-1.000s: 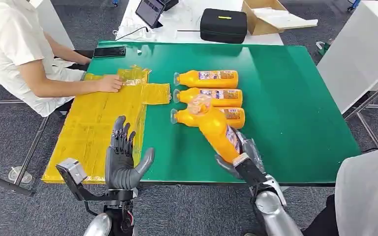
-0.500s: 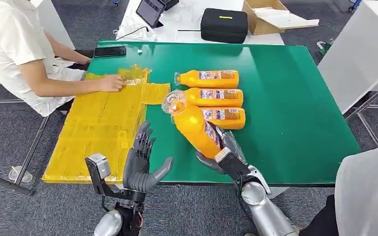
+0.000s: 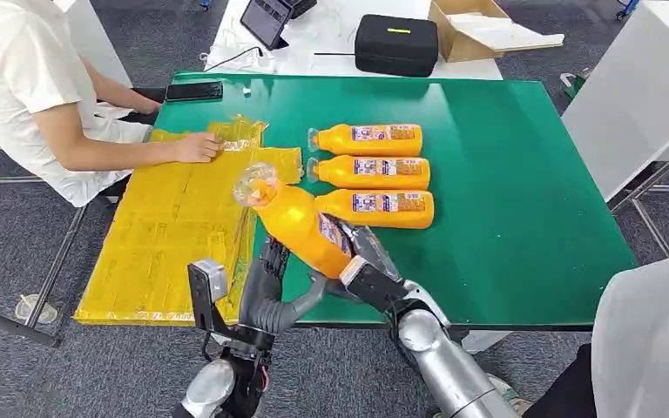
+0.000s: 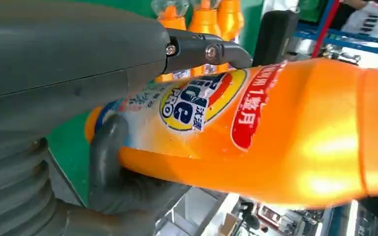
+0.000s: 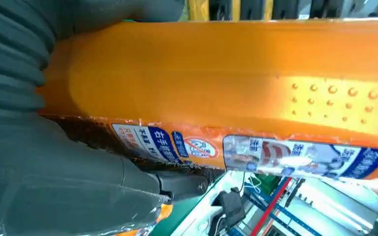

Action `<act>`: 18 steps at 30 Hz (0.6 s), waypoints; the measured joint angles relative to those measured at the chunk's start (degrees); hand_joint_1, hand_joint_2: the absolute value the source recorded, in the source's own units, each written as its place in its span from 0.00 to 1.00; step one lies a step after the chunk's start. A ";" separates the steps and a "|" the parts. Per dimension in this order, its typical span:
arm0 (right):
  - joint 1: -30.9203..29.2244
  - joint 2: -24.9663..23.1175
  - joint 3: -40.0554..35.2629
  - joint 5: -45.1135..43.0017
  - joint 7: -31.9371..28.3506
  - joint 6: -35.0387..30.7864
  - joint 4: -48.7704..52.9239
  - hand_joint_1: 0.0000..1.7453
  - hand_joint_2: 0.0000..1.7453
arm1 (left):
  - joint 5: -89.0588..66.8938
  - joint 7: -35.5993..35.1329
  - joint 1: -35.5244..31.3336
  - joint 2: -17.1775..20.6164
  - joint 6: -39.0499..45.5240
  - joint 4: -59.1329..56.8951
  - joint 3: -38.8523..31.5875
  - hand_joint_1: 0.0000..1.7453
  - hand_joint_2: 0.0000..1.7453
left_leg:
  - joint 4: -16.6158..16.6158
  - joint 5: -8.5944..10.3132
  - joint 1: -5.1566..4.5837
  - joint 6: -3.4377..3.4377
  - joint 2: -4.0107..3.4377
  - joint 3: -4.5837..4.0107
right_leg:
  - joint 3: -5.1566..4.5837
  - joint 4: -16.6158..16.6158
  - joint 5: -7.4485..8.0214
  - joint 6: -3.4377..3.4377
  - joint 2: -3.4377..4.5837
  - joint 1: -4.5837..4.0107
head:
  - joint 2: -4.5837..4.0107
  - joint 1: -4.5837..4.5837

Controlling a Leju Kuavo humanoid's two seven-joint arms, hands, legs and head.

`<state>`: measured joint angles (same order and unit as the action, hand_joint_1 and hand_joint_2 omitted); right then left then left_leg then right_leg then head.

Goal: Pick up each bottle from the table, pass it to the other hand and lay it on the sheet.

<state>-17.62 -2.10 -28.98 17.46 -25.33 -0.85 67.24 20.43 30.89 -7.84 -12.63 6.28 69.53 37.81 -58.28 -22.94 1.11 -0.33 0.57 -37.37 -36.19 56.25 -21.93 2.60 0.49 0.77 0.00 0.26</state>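
Observation:
My right hand (image 3: 368, 268) grips the base of an orange bottle (image 3: 300, 228) and holds it tilted above the table's front edge, cap toward the yellow sheet (image 3: 165, 235). My left hand (image 3: 268, 292) is just beneath it, fingers spread behind the bottle and thumb under it. In the left wrist view a finger (image 4: 78, 54) lies along the bottle's label (image 4: 187, 105). The right wrist view is close on the bottle (image 5: 226, 83). Three more orange bottles (image 3: 370, 138) (image 3: 375, 171) (image 3: 383, 207) lie side by side on the green table (image 3: 505, 174).
A person sits at the left with a hand (image 3: 193, 148) on the sheet's far corner. A phone (image 3: 194, 91) lies at the table's far left. A black case (image 3: 395, 43), a tablet (image 3: 266, 19) and a cardboard box (image 3: 479, 26) are behind. Another person (image 3: 649, 340) stands at lower right.
My right hand has carried the bottle left, from near the three lying bottles to above my left hand. My left hand has moved right and down, under the bottle.

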 measured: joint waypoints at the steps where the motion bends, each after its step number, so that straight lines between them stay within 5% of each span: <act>1: -0.30 -0.16 -0.51 0.27 -0.04 0.00 -0.44 1.00 1.00 | 0.65 -0.31 -0.39 -0.13 -0.35 -0.24 -0.16 0.00 1.00 | 0.00 0.00 0.00 0.00 0.00 0.00 | 0.00 0.00 0.00 0.00 0.00 0.00 | 0.00 -0.02; 18: -2.48 -1.07 -6.34 -1.11 -1.66 3.39 -3.83 1.00 1.00 | 9.30 -0.83 -1.97 -0.61 -7.24 -0.63 -4.94 0.00 1.00 | 0.00 -0.01 0.00 0.00 -0.02 0.00 | -0.03 -0.01 0.00 0.00 0.01 0.00 | 0.00 -0.02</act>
<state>-20.10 -3.17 -35.32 16.35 -26.99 2.54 63.41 29.73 30.05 -9.81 -13.25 -0.96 68.89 32.87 -58.28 -22.95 1.11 -0.33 0.55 -37.37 -36.22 56.24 -21.93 2.59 0.50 0.77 0.00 0.24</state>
